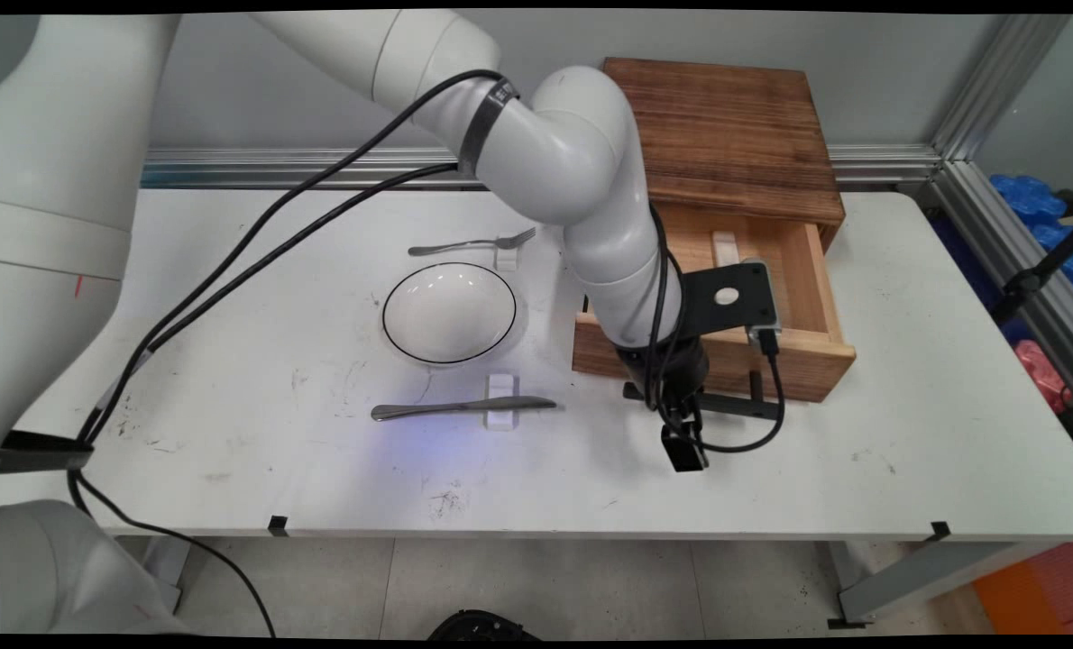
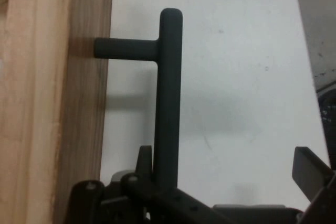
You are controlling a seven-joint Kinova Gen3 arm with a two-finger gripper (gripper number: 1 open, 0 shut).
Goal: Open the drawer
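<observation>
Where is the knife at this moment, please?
In the main view the knife lies on the white table near its front edge, just below the black-rimmed white bowl, its blade resting on a small white holder.

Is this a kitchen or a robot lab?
Probably a robot lab set up like a dining table. A white robot arm works at a plain white table framed by aluminium rails, while a black-rimmed white bowl, a metal fork and a metal knife lie arranged like props.
</observation>
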